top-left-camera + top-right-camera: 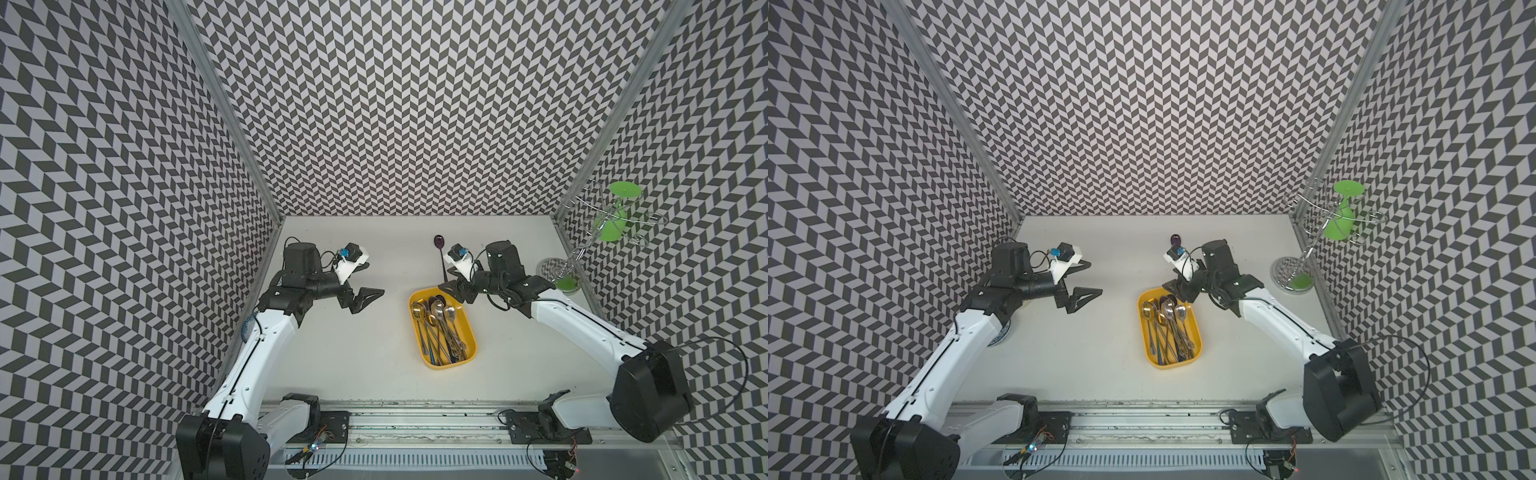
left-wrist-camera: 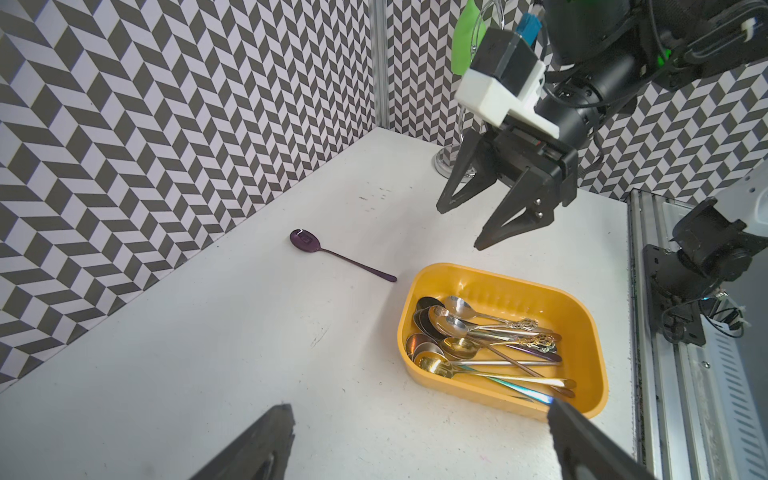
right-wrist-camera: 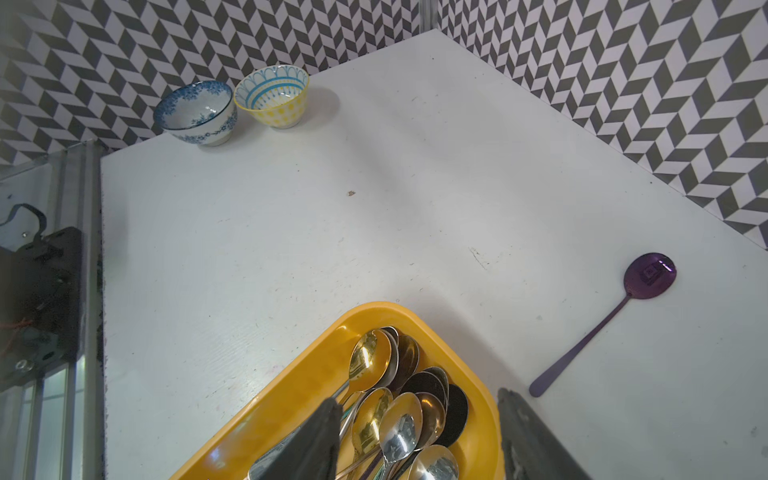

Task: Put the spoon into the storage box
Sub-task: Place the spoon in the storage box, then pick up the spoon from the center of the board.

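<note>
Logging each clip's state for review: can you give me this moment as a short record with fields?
storage box: yellow, on the table, holding many spoons
purple spoon: flat on the table beyond the box's far end, apart from it
right gripper: open, empty, above the box's far end
left gripper: open, empty, over bare table
task status: purple spoon not yet in the box
other: two bowls; wire rack with green cup

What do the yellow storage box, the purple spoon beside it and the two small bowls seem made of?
Storage box: likely plastic, glossy, moulded ribbed walls. Purple spoon: probably tinted metal, mirror-like sheen; possibly plastic. Blue floral bowl and yellow-patterned bowl: apparently glazed ceramic, shiny with painted motifs.
</note>
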